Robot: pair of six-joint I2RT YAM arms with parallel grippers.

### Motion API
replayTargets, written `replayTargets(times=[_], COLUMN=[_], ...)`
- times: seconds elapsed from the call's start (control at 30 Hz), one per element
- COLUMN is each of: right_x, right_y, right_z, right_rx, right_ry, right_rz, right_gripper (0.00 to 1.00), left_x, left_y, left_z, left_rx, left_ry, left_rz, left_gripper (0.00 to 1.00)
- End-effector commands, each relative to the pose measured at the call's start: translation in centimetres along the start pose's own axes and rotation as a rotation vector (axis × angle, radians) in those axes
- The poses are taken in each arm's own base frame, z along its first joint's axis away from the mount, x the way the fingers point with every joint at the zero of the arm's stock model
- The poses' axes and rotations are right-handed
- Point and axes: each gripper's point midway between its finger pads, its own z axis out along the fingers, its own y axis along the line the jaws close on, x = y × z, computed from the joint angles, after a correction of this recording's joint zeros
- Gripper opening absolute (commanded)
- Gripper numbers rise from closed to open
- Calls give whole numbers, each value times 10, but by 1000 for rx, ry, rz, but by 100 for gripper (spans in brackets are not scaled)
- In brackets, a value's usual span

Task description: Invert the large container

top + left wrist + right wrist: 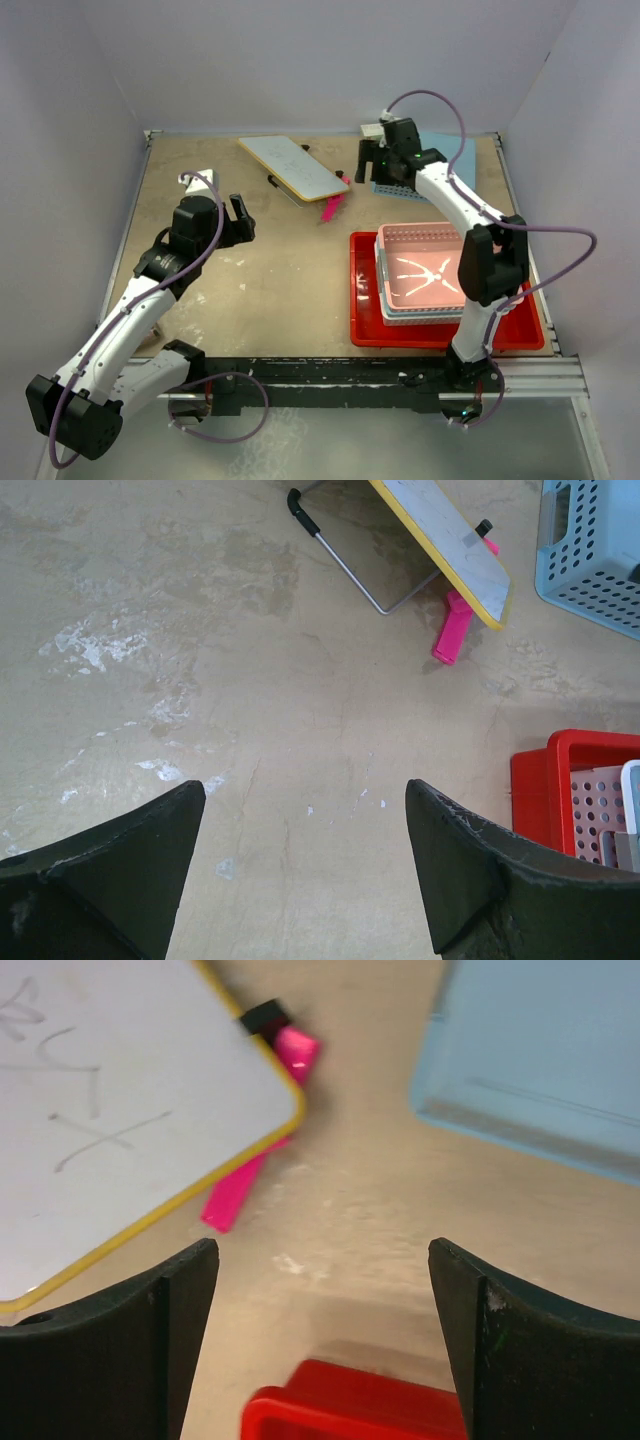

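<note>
The large container (366, 305) is a shallow glossy red tray lying open side up at the right of the table. A pink perforated basket (420, 236) and a pale basket (425, 300) sit stacked inside it. My right gripper (368, 168) hangs open in the air beyond the tray's far left corner, holding nothing. In the right wrist view that red corner (350, 1405) shows low between the open fingers (320, 1260). My left gripper (240, 220) is open and empty over bare table at the left, and its wrist view (305, 800) catches the tray's edge (560, 770) at the right.
A yellow-edged whiteboard (292, 165) on a wire stand sits at the back centre, with a pink marker (332, 207) beside it. A light-blue perforated basket (400, 186) and a blue sheet (455, 150) lie at the back right. White walls enclose the table.
</note>
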Motion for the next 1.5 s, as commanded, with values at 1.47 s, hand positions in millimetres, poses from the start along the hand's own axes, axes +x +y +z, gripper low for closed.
replayTargets(times=[1.47], right_x=[31], right_y=[12], right_z=[-138], right_rx=[-6], right_ry=[-37], right_rz=[-70], right_gripper=[88], left_x=[-29], left_y=[-20], left_z=[-4], left_rx=[76], left_ry=[-77], left_rz=[-34], left_gripper=[79])
